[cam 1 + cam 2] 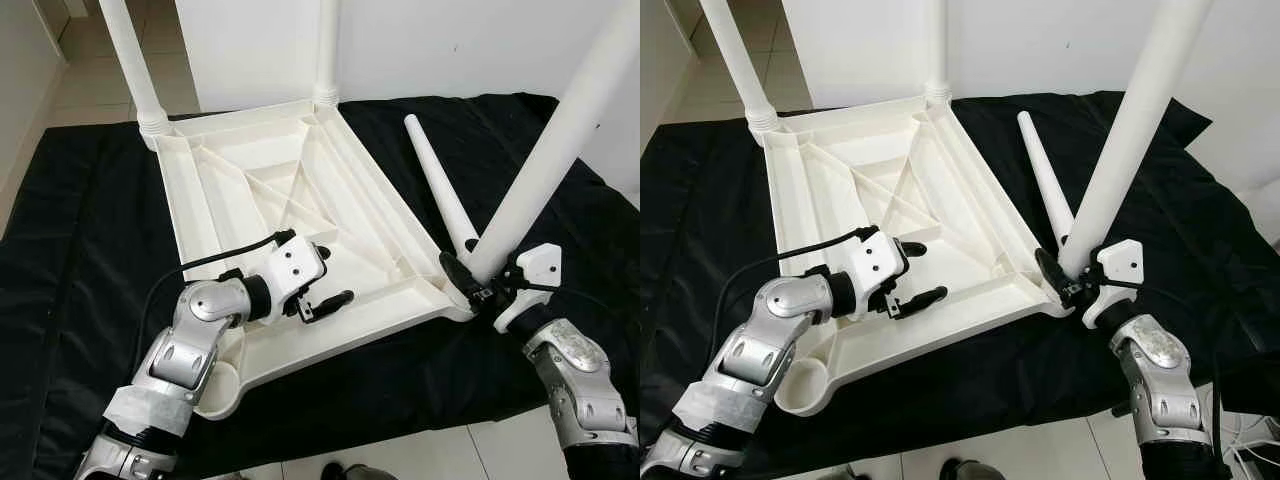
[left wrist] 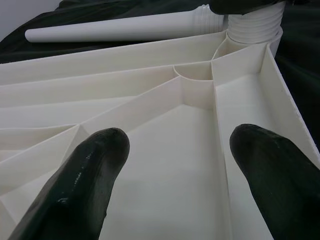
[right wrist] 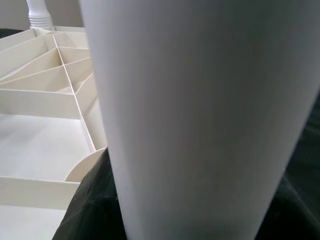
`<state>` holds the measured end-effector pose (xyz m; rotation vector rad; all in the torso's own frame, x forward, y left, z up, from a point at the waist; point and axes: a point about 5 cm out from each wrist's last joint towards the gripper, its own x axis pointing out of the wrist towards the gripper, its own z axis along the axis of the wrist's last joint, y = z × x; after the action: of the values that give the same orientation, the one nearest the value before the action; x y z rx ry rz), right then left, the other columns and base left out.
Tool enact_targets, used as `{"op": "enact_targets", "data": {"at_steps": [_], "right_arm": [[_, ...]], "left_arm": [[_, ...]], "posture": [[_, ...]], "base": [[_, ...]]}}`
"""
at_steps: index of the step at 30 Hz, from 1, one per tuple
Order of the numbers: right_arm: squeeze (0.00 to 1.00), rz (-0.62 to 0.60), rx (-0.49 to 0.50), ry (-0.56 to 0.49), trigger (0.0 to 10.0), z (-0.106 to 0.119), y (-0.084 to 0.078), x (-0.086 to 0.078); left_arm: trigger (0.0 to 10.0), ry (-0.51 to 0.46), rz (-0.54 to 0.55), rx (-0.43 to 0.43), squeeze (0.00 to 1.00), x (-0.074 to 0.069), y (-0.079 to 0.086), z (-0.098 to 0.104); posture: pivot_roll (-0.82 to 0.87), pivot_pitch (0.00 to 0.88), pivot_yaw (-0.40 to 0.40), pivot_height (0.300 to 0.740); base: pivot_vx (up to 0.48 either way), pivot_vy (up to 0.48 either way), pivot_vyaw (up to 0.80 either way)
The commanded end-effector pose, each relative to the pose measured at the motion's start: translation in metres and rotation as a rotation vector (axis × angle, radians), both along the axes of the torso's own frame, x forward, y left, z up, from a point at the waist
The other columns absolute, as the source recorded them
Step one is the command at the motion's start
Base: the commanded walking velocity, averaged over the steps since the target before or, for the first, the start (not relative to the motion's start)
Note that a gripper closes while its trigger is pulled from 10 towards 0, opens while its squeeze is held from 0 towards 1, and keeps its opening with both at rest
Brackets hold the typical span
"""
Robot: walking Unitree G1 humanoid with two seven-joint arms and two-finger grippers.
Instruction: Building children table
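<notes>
The right gripper (image 1: 478, 284) had its jaws closed around a white leg (image 1: 560, 140), while the left gripper (image 1: 330, 272) hovered with jaws wide apart over the tabletop (image 1: 250, 180).

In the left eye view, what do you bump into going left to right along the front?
left end effector → upside-down tabletop → loose leg lying on the black cloth → right end effector gripping the tilted leg at the tabletop's near right corner.
</notes>
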<state>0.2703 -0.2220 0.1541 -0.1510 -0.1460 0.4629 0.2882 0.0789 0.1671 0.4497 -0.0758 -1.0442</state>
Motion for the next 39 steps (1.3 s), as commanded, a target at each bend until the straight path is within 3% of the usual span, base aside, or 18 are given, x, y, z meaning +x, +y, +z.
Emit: {"op": "enact_targets", "data": {"at_steps": [1, 12, 20, 30, 39], "right_arm": [[0.0, 0.021, 0.008, 0.082, 10.0, -0.019, 0.009, -0.005], [0.0, -0.072, 0.083, 0.103, 10.0, -0.036, 0.006, -0.012], [0.0, -0.166, 0.125, 0.111, 10.0, -0.04, 0.005, -0.006], [0.0, -0.17, 0.143, 0.123, 10.0, -0.048, 0.017, -0.007], [0.0, -0.35, 0.133, 0.108, 10.0, -0.049, 0.022, 0.0]], "left_arm": [[10.0, -0.031, 0.065, -0.013, 0.0, 0.003, 0.002, 0.004], [10.0, -0.036, 0.069, -0.011, 0.0, 0.005, 0.004, 0.006], [10.0, -0.039, 0.067, -0.008, 0.0, 0.005, 0.004, 0.006], [10.0, -0.045, 0.069, -0.009, 0.0, 0.006, 0.004, 0.007], [10.0, -0.05, 0.072, -0.009, 0.0, 0.007, 0.004, 0.008]], "posture": [[-0.04, 0.091, 0.005, 0.74], [-0.04, 0.093, 0.01, 0.74], [-0.04, 0.088, 0.011, 0.74], [-0.04, 0.084, 0.009, 0.74], [-0.04, 0.082, 0.008, 0.74]], "base": [[0.0, 0.0, 0.0], [0.0, 0.0, 0.0], [0.0, 0.0, 0.0], [0.0, 0.0, 0.0], [0.0, 0.0, 0.0]]}}
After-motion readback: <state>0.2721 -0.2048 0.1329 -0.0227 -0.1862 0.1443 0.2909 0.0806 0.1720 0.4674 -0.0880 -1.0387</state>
